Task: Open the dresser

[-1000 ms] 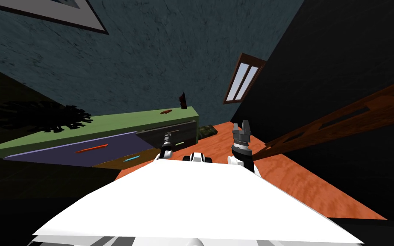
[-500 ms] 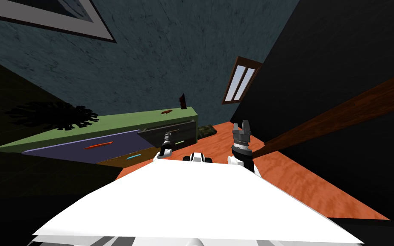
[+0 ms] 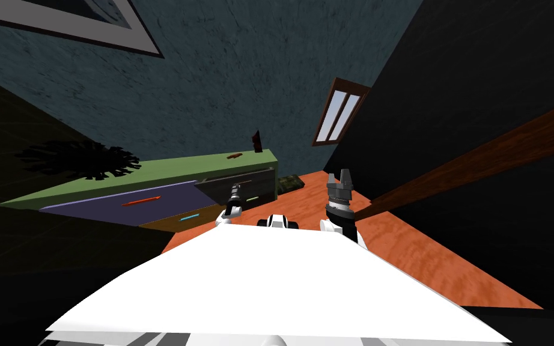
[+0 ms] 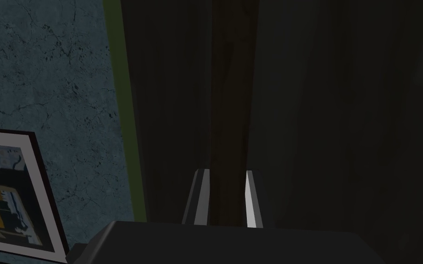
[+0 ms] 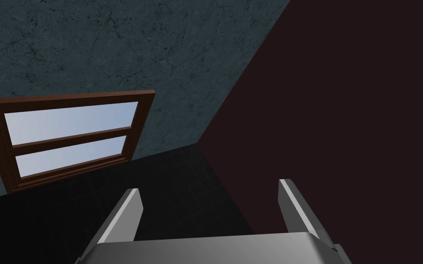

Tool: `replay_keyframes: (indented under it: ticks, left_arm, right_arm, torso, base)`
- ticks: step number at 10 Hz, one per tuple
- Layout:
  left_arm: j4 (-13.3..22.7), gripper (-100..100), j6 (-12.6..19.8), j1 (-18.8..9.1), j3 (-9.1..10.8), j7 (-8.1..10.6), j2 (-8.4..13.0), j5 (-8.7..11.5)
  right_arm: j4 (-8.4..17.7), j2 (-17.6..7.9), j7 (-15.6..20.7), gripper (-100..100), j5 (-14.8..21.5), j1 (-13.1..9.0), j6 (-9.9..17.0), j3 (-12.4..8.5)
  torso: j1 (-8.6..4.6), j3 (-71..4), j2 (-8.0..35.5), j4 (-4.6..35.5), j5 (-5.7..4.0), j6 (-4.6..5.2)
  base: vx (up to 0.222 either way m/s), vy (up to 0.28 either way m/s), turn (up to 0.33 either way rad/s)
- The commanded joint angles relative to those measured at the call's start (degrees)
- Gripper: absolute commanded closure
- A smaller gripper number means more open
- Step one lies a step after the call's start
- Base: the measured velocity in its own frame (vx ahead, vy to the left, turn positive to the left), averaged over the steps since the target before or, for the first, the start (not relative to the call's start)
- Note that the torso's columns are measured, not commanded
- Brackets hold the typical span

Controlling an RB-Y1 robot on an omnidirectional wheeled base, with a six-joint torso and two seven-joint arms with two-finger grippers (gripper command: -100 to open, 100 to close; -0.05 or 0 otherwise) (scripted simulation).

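- The long low dresser with a green top (image 3: 149, 174) stands ahead and to the left, against the mottled blue-grey wall (image 3: 210, 78).
- Its fronts run from a purple drawer with an orange handle (image 3: 140, 202) on the left, over a brown drawer with a cyan handle (image 3: 188, 217), to a dark grey drawer front (image 3: 261, 183) at the right end.
- The left gripper (image 3: 235, 193) is at that dark grey front.
- In the left wrist view its fingers (image 4: 253, 197) stand narrow, pressing the sides of a dark brown bar handle (image 4: 228, 114).
- The right gripper (image 3: 340, 176) is raised over the orange wood floor (image 3: 390, 240), well apart from the dresser on the right; its fingers (image 5: 297, 206) are spread wide with nothing between them.
- A small dark red upright object (image 3: 256, 141) and a flat reddish-brown one (image 3: 234, 157) sit on the top's far right end.
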Motion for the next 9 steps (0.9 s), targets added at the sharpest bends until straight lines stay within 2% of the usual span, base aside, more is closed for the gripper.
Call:
replay_keyframes:
  ticks: [1,2,3,5,6,7,9]
  left_arm:
    - [3.1,100,0.0,-0.1,-0.34,0.08,-0.2,-0.1]
    - [3.2,100,0.0,-0.1,-0.34,0.08,-0.2,-0.1]
    - [5.3,100,-1.1,-3.5,-0.27,0.76,2.3,0.7]
    - [9.1,100,-1.1,-4.3,-0.27,0.76,2.3,0.7]
    - [9.1,100,-1.1,-4.3,-0.27,0.76,2.3,0.7]
    - [10.9,100,-2.2,-7.5,-0.20,1.44,4.8,1.4]
    - [14.5,100,-2.2,-8.5,-0.20,1.44,4.8,1.4]
  right_arm:
    - [0.0,0.0,0.0,0,0.0,0.0,0.0,0.0]
    - [0.0,0.0,0.0,0,0.0,0.0,0.0,0.0]
    - [0.0,0.0,0.0,0,0.0,0.0,0.0,0.0]
    - [0.0,0.0,0.0,0,0.0,0.0,0.0,0.0]
    - [0.0,0.0,0.0,0,0.0,0.0,0.0,0.0]
    - [0.0,0.0,0.0,0,0.0,0.0,0.0,0.0]
    - [0.0,0.0,0.0,0,0.0,0.0,0.0,0.0]
  torso:
    - [0.17,-0.1,-0.2,-0.1,0.12,0.02]
    - [0.30,-0.2,-0.4,-0.2,0.22,0.03]
    - [0.35,-0.3,-0.5,-0.3,0.25,0.02]
    - [0.11,0.0,0.0,-0.1,0.06,-0.13]
    - [0.25,-0.1,-0.1,-0.1,0.13,-0.13]
    - [0.39,-0.2,-0.3,-0.2,0.18,-0.12]
    - [0.11,0.1,0.2,0.1,-0.11,-0.27]
  base:
    - [0.000,0.000,0.000]
    - [0.000,0.000,0.000]
    - [-0.080,-0.051,0.019]
    - [-0.064,-0.042,0.007]
    - [-0.014,-0.015,0.004]
    - [-0.087,-0.059,0.000]
    - [-0.067,-0.049,0.016]
